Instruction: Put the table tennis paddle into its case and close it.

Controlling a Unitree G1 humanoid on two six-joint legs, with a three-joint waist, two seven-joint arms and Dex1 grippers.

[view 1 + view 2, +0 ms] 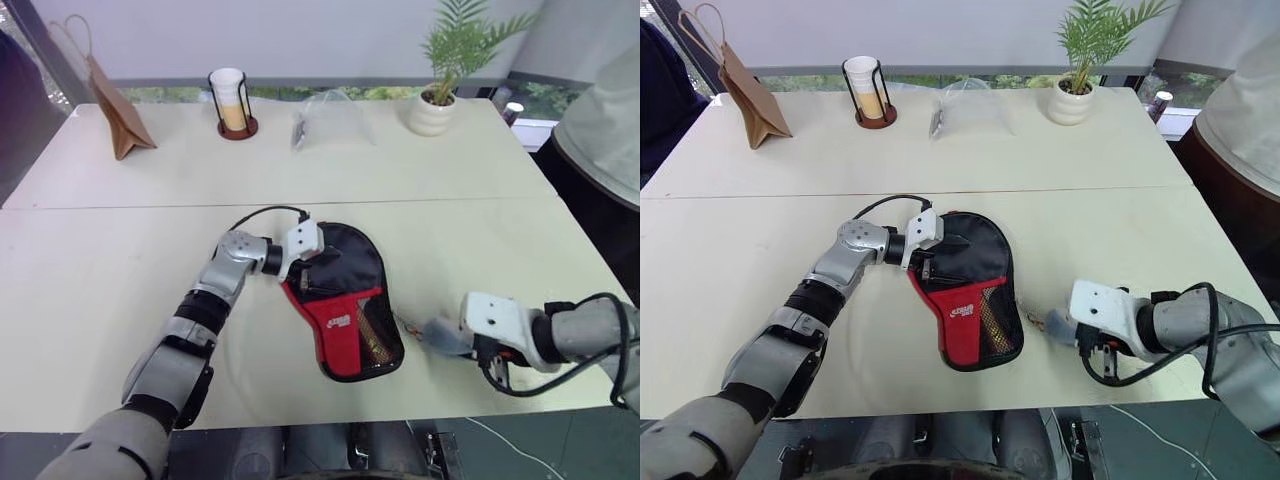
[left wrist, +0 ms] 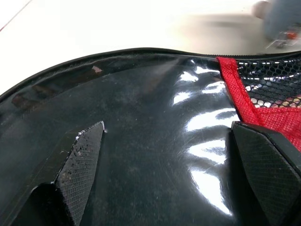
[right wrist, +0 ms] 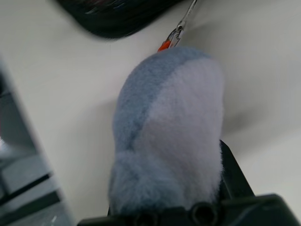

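Black fabric paddle-shaped case [image 1: 343, 300] with red panel under my spread left gripper [image 2: 169, 155]; my right gripper [image 3: 178, 188] clenches a blue-grey plush charm [image 3: 169, 136].

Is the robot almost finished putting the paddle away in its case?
Nearly, it looks. No paddle lies on the table, so it is probably inside the case already. The left gripper rests open-jawed on the case's black top, steadying it. The right gripper holds a fluffy blue charm, clipped to a chain leading toward the case. Whether the zip is fully closed is hidden.
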